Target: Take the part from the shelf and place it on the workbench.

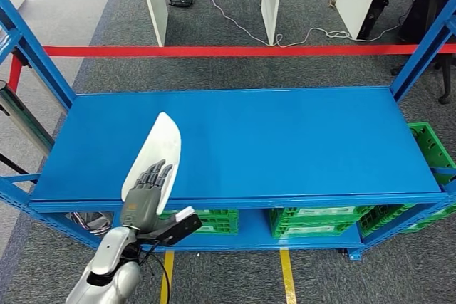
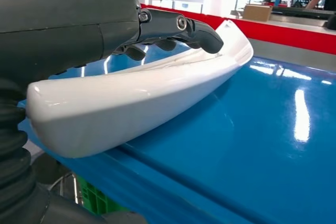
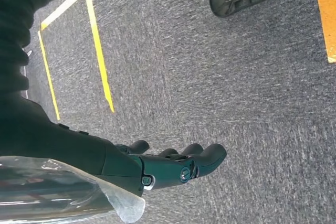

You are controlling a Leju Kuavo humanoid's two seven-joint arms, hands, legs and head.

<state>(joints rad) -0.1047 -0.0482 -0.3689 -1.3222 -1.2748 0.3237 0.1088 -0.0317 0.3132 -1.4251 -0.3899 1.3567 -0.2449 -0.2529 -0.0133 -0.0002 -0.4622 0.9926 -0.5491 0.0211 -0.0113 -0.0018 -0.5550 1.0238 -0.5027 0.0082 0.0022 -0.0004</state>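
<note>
A blue shelf (image 1: 258, 140) spans the scene, with green crates (image 1: 317, 220) on the level below its top board. A long white part (image 1: 154, 153) lies tilted over the shelf's front left edge. The left hand (image 1: 146, 189) is open over it, fingers (image 2: 186, 27) laid along it. The right hand (image 3: 174, 163) hangs over grey carpet (image 3: 222, 77), fingers loosely extended, holding nothing.

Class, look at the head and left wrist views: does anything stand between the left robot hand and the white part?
Nothing does. The left robot hand is open at the long, curved white plastic part, fingers lying over its upper edge, at the glossy blue metal shelf's front edge.
</note>
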